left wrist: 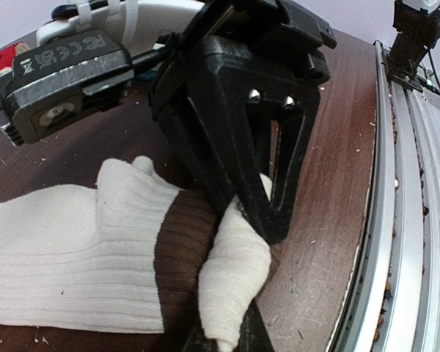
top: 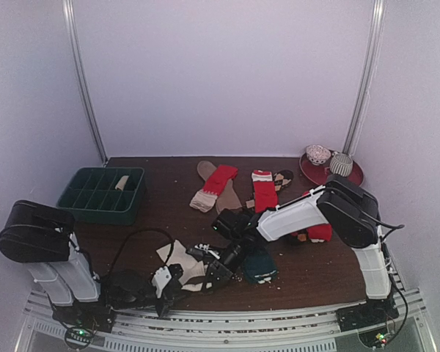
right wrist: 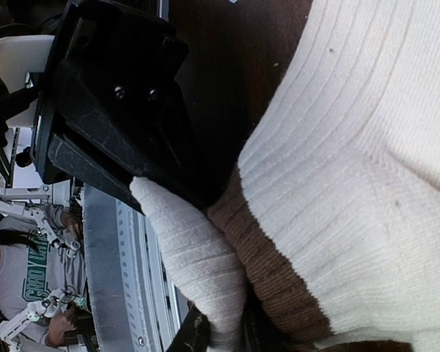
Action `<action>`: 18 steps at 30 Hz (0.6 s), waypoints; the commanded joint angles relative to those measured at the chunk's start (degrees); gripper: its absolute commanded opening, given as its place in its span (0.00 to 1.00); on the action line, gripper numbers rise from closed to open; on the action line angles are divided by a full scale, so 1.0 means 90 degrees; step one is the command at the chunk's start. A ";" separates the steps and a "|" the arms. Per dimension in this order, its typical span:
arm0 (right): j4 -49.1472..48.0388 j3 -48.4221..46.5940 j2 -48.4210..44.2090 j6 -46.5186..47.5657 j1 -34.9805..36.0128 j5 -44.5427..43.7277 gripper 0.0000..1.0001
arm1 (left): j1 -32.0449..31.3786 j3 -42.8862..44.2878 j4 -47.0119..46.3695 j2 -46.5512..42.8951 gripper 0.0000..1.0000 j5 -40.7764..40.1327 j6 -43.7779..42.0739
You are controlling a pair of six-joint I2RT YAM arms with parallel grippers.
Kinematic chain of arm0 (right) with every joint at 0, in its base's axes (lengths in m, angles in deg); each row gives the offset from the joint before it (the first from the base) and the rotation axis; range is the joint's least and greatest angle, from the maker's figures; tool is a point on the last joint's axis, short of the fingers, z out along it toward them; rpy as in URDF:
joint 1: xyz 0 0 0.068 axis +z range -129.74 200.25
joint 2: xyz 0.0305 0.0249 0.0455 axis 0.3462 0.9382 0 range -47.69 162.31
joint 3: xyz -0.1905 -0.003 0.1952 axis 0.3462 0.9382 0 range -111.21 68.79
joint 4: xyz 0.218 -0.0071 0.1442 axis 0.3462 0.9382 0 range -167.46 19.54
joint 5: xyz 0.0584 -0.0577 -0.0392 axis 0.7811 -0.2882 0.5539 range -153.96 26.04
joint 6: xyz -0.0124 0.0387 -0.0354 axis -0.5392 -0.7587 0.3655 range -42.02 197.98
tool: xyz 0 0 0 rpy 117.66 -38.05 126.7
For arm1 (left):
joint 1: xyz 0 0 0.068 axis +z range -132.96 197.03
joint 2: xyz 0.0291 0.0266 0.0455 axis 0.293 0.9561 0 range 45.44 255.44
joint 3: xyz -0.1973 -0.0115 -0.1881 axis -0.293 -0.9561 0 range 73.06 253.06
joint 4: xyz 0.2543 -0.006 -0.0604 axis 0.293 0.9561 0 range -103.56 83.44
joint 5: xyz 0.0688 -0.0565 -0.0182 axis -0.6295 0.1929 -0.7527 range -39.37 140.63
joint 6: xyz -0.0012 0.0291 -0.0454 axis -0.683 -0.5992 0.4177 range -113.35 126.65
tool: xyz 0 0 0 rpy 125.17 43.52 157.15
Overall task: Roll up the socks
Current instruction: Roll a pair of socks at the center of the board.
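1. The step in hand looks like the start of a roll on the cream sock [left wrist: 73,257]. Both arms meet at its toe end, near the front edge of the table [left wrist: 330,220], just beside the metal rail [left wrist: 407,220].
2. The left gripper [left wrist: 224,341] is clamped on one end of the bunched toe [right wrist: 191,249] — the cloth runs right into its closed fingers at the bottom of its own wrist view.
3. The right gripper [right wrist: 224,334] pinches the other end of that same toe fold. Its jaws stand narrow with cream fabric between them, so I judge it a grip rather than a mere touch.
4. The sock lies flat on the wood apart from the gathered toe. A brown band [left wrist: 180,257] crosses it just behind the toe.
5. Its long axis seems to run on a slant, toe toward the rail and the leg reaching away toward the back left — the arms cover much of it from overhead, so the exact line is uncertain.
6. The next move, as I judge it, calls for both grippers to carry the toe over the brown band together, level and at the same pace. That way the first turn lands square across the width, not skewed.
7. The dark teal sock [top: 260,265] lies just to the right, near enough that the right arm should keep its sweep tight to avoid dragging it.
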 commanded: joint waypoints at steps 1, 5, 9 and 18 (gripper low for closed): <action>0.0630 0.0435 0.0443 -0.0079 -0.0034 -0.1436 0.17 | -0.0034 0.0171 0.0360 0.0027 0.00 0.0256 0.0435; 0.0329 0.0486 0.0280 -0.0143 -0.0027 -0.1484 0.20 | -0.0028 0.0408 0.1742 -0.0339 0.00 -0.0079 0.1110; -0.0060 0.0624 0.0132 -0.0201 -0.0022 -0.1498 0.21 | -0.0019 0.0481 0.2872 -0.0603 0.00 -0.0105 0.1854; -0.1213 0.1248 -0.0707 -0.0070 -0.0006 -0.1833 0.30 | 0.0244 0.0148 0.2816 -0.0047 0.00 0.0476 0.3200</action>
